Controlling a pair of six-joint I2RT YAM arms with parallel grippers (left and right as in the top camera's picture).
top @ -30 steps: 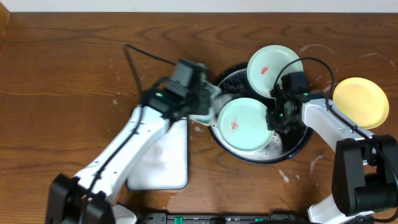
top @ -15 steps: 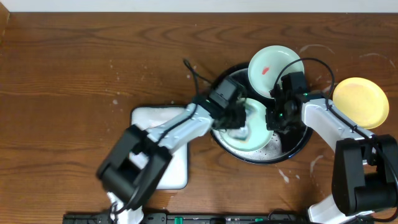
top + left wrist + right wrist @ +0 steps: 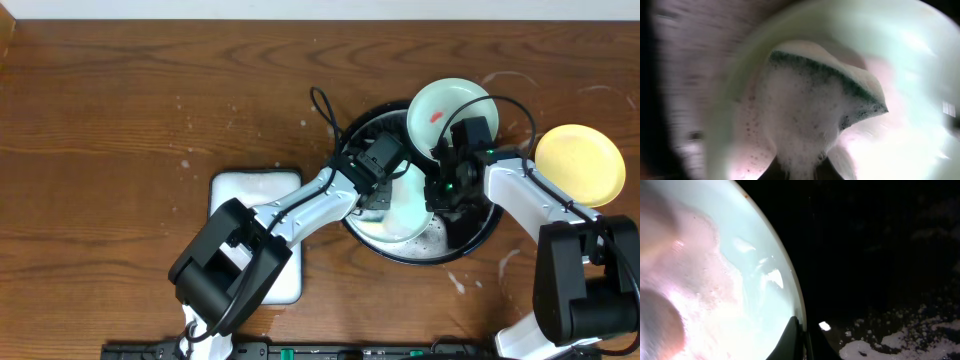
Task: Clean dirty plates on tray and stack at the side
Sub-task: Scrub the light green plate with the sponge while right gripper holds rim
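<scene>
A pale mint-green plate (image 3: pixel 405 208) lies in the black foamy tray (image 3: pixel 470 245). My left gripper (image 3: pixel 393 182) is shut on a foamy green-and-white sponge (image 3: pixel 825 95) and presses it against this plate (image 3: pixel 910 60); pinkish suds cover the plate. At the plate's right rim my right gripper (image 3: pixel 437 190) is shut on the edge, and the wrist view shows its fingers (image 3: pixel 796 339) clamped on the rim of the plate (image 3: pixel 740 280). A second mint plate (image 3: pixel 450 108) with a red smear rests on the tray's back rim. The yellow plate (image 3: pixel 580 165) sits on the wood at the right.
A white rectangular dish (image 3: pixel 255 190) stands left of the tray, partly under my left arm. Soap foam (image 3: pixel 880 345) lies on the tray floor (image 3: pixel 880 255). Whitish streaks mark the tabletop (image 3: pixel 505 262) near the right arm's base.
My left arm moved down onto the plate in the tray, carrying the sponge. The right gripper held still on the rim.
</scene>
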